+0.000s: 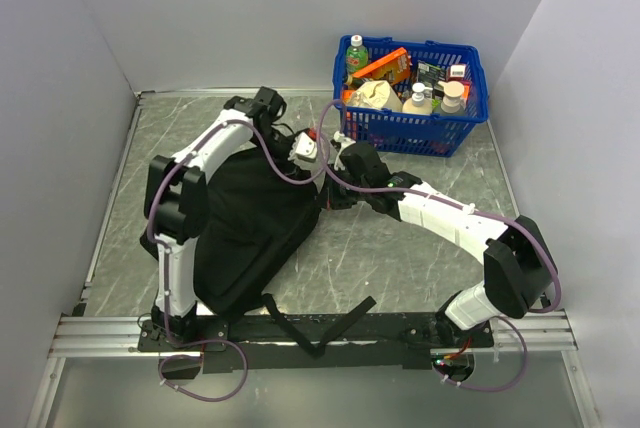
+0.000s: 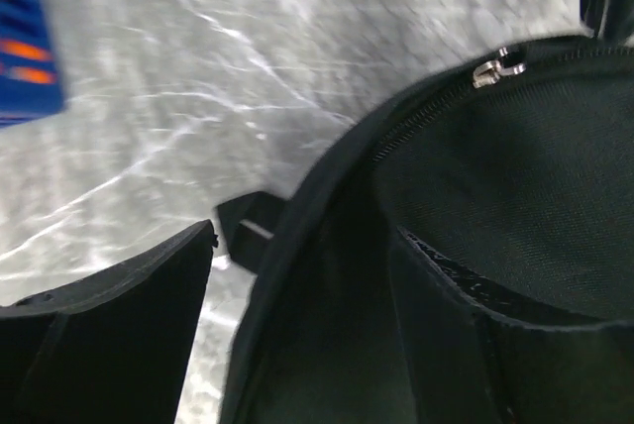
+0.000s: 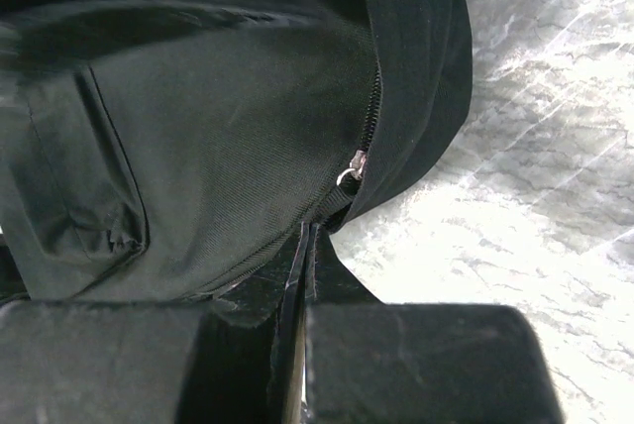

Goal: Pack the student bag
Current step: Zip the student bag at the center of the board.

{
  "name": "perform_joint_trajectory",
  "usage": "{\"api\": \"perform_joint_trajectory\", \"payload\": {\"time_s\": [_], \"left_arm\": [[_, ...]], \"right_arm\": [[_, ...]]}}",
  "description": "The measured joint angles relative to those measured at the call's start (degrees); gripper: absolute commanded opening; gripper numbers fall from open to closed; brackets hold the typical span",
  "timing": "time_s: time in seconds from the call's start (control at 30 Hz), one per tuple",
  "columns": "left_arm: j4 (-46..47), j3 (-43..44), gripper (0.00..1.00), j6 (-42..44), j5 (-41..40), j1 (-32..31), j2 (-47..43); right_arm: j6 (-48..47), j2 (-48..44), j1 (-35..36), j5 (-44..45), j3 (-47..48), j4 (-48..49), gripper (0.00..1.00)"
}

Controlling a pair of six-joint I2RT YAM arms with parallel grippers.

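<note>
Across the grey table (image 1: pixel 400 248), left of centre, lies the bag (image 1: pixel 250 238), black and soft, its straps (image 1: pixel 300 323) trailing toward the near edge; behind it to the right, by the far wall, stands the blue basket (image 1: pixel 420 133), apart from the bag and filled with bottles and packets; both arms bend over the bag's far right end, where its mouth is open; left gripper (image 1: pixel 310 153) hangs there spread, both fingers clear in its wrist view, one on each side, the bag's zipped rim crossing the gap; right gripper (image 3: pixel 297 310) is pressed together on a thin black strip of the bag's edge, just below the zip; a small silver zip pull (image 3: pixel 349 171) sits on the rim just above that pinch.
</note>
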Motion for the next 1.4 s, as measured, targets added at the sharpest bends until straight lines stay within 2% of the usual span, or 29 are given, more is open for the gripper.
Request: {"api": "perform_joint_trajectory", "payload": {"time_s": [0.07,0.17,0.3,0.67,0.9,1.07,1.4], "left_arm": [[-2.25,1.14,0.68,2.25,-0.39,-0.26,2.23],[-4.76,1.22,0.52,4.42,-1.03,-0.35,2.80],[-5.49,1.36,0.01,5.88,-1.07,-0.35,2.80],[1.75,-3.48,0.01,-0.85,-1.07,-0.35,2.34],[12.96,-8.13,0.01,-12.28,-1.77,0.70,0.00],[20.50,-8.09,0.01,-19.87,-3.48,2.25,-0.02],[24.90,-8.02,0.01,-29.46,-8.63,2.45,-0.02]], "right_arm": [[0.13,0.00,-0.04,0.00,0.00,0.22,0.00],[0.17,0.00,-0.15,0.00,0.00,0.26,0.00],[0.35,0.00,-0.28,-0.02,-0.04,0.61,0.00],[0.33,-0.04,-1.07,0.81,-0.50,0.94,0.00],[0.72,-0.17,-1.16,-0.09,-2.16,1.29,0.00],[1.20,-0.17,-1.14,-0.48,-2.25,1.55,0.00],[1.68,-0.37,0.37,-0.72,-2.27,2.34,0.00]]}}
